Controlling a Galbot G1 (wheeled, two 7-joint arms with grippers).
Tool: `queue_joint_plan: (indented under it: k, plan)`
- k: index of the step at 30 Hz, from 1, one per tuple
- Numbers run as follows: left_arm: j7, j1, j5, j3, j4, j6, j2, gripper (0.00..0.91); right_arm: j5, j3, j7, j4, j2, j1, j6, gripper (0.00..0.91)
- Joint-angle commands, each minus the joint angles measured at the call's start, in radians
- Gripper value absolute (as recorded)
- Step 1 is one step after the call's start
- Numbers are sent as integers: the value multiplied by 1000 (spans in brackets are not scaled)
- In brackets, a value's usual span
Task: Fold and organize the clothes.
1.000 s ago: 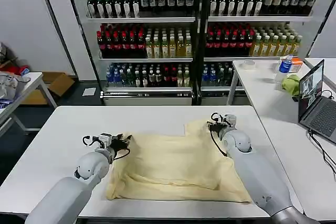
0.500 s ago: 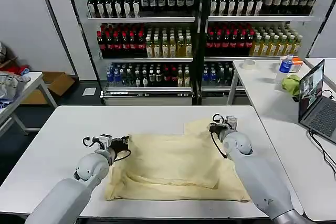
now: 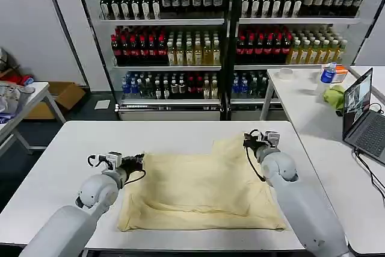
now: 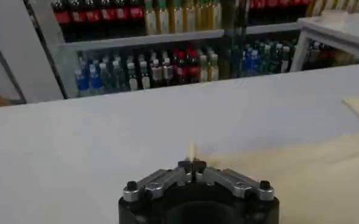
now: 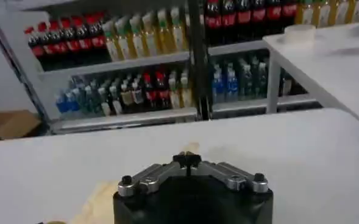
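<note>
Head view: pale yellow short-sleeved T-shirt of soft thin fabric lies partly folded on the white rectangular table, nearer my edge of it, with one layer already lapped over another and a thick rolled hem along the side closest to me. My left gripper sits at the shirt's far left corner; my right gripper sits at the shirt's far right corner, where a flap of cloth rises toward the table's back edge. Left wrist view: fingers together, a thin sliver of cream cloth pinched at the tips. Right wrist view: fingers likewise together, with a scrap of cream cloth just beyond the tips; I judge this a pinch on the shirt as well, though the grip itself is less plain there. Step in hand, by my reading: both far corners are held, with the shirt spread between them. Next move calls for lifting both corners evenly, keeping the cloth taut between them, carrying them toward the near hem, and laying them down square before letting go; thin fabric may sag or slip if one side leads. Containers: none on the table beside the shirt. Behind the table stand glass-fronted shelving units holding rows of bottled drinks.
</note>
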State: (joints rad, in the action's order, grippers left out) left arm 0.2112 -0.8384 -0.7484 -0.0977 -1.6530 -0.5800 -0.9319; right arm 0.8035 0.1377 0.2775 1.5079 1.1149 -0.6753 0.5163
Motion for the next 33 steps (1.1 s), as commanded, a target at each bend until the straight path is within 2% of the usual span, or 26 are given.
queue_joint_plan:
  k: [1, 13, 17, 22, 24, 25, 26, 33]
  plan:
    - [1, -101, -22, -77, -185, 4, 38, 10, 8, 89, 4, 301, -93, -159, 1, 0]
    - [-6, -244, -51, -162, -316, 3, 93, 20, 38, 245, 0, 502, -192, -402, 6, 0]
    - [-7, -265, -41, -157, -322, 4, 86, 10, 14, 250, 4, 484, -180, -425, 2, 0]
    - [-6, -233, -31, -135, -282, 4, 66, 10, -24, 183, 59, 377, -124, -309, 18, 0]
    - [-5, -218, -29, -125, -270, 4, 62, 10, -37, 137, 112, 334, -95, -241, 35, 413]
    - [-5, -215, -29, -122, -269, 4, 61, 10, -37, 120, 137, 306, -79, -208, 38, 776]
    - [-5, -208, -28, -118, -265, 4, 60, 10, -36, 106, 157, 281, -64, -177, 43, 907]
    - [-5, -186, -23, -98, -252, 3, 46, 20, -1, 54, 270, 47, 50, -5, 49, 907]
